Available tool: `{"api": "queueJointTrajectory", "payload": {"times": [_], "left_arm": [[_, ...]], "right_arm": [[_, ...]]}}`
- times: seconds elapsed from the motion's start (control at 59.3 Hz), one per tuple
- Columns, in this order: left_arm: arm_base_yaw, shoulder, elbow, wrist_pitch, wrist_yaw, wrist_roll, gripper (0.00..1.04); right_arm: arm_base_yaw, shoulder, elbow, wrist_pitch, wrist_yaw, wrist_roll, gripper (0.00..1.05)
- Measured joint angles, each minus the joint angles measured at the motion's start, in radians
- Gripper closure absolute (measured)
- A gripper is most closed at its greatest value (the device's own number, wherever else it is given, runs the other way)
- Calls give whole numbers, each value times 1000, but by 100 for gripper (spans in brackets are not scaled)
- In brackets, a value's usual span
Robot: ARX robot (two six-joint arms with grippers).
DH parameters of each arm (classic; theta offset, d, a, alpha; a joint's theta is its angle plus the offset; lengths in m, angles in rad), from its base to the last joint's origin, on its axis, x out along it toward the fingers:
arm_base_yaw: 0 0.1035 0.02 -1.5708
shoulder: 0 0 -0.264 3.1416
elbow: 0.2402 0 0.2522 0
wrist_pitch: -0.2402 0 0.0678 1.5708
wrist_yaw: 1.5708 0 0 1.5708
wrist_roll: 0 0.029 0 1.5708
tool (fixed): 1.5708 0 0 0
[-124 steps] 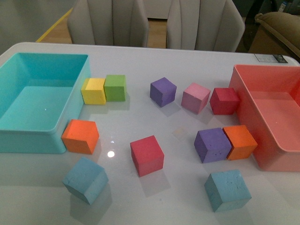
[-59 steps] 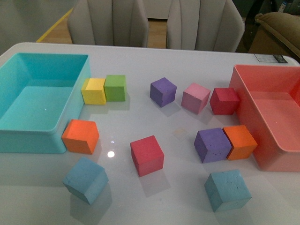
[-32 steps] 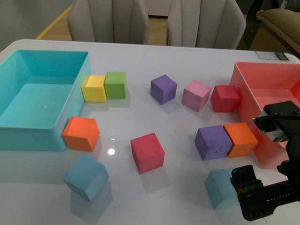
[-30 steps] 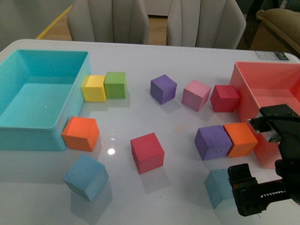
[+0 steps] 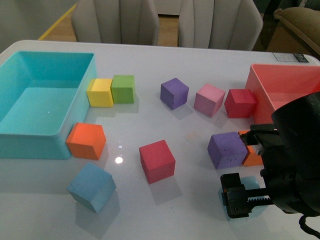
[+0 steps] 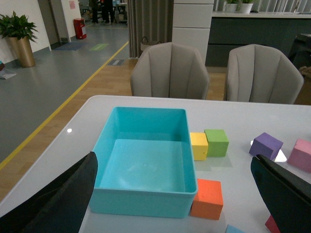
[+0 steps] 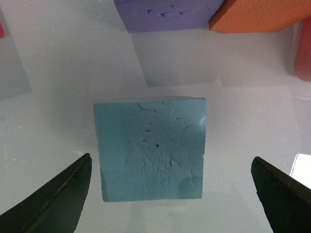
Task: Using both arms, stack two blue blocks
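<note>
Progress: no part of the stack is built. The left blue block (image 5: 91, 187) stands alone on the white worktop (image 5: 200, 65), near-left, in front of an orange cube (image 5: 86, 141) and the turquoise bin (image 5: 50, 53), with nothing on top of it. The right blue block (image 7: 151, 148) rests on the worktop near-right, just nearer than a purple cube (image 5: 227, 149); in the front view the right arm (image 5: 295, 160) hides it. The two blocks are well apart, with a red cube (image 5: 157, 161) between them. Right claw (image 7: 170, 160): spread wide, poised over the right blue block, a finger to each side with clear gaps, gripping nothing. Left claw (image 6: 173, 156): likewise spread and empty, facing the bin, at neither block. Remaining, by judgement: closing on a block, lift, carry, placement on the other, release. Appearance: pale sky-blue matte foam, square-edged, top face crazed with fine cracks and pits; probably light and slightly yielding.
</note>
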Motion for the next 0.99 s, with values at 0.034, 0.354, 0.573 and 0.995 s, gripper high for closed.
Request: {"api": "queueJointTrajectory", "payload": {"times": [0.034,0.354,0.573,0.995], "left_arm": [[0,0,0,0,0,0,9],[0,0,0,0,0,0,9],[0,0,0,0,0,0,9],[0,0,0,0,0,0,9]], "right_arm": [[5,10,6,0,0,4,9],[36,90,47,-3,19,17,9],[36,103,48,-6,38,22,25],[49,-35,-48,32,8,1,60]]}}
